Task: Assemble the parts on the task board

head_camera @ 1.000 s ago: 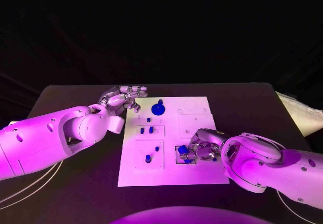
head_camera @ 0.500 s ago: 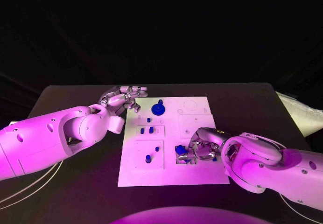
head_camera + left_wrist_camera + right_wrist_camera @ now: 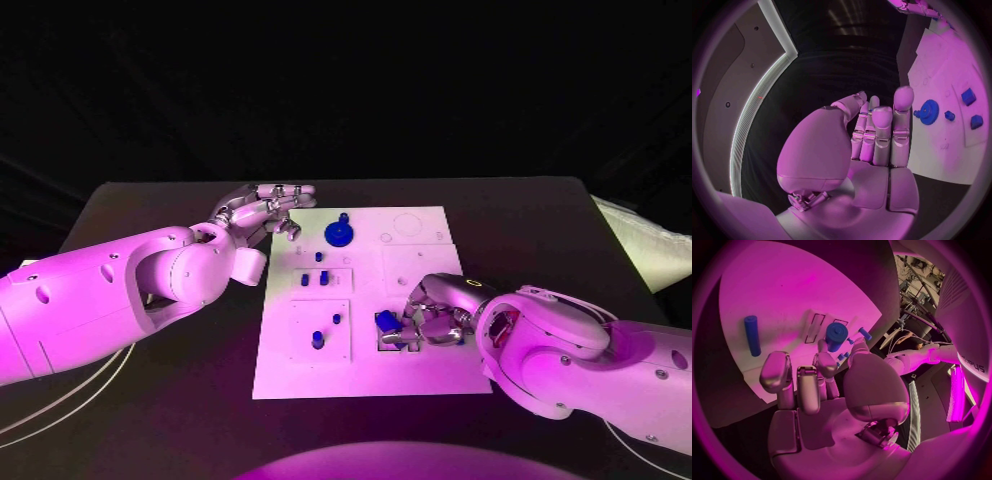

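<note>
We see the white rectangular task board (image 3: 372, 300) lying in the middle of the black desk (image 3: 173, 390), with small blue parts on it, among them a round blue toothed gear (image 3: 339, 235) near its far edge and a blue cylindrical peg (image 3: 752, 335) lying flat. Our left hand (image 3: 267, 207) hovers at the board's far left corner, fingers partly bent, holding nothing. Our right hand (image 3: 437, 318) rests over the board's near right area with fingers curled beside a stubby blue cylinder (image 3: 836, 335); we cannot tell whether it grips it.
</note>
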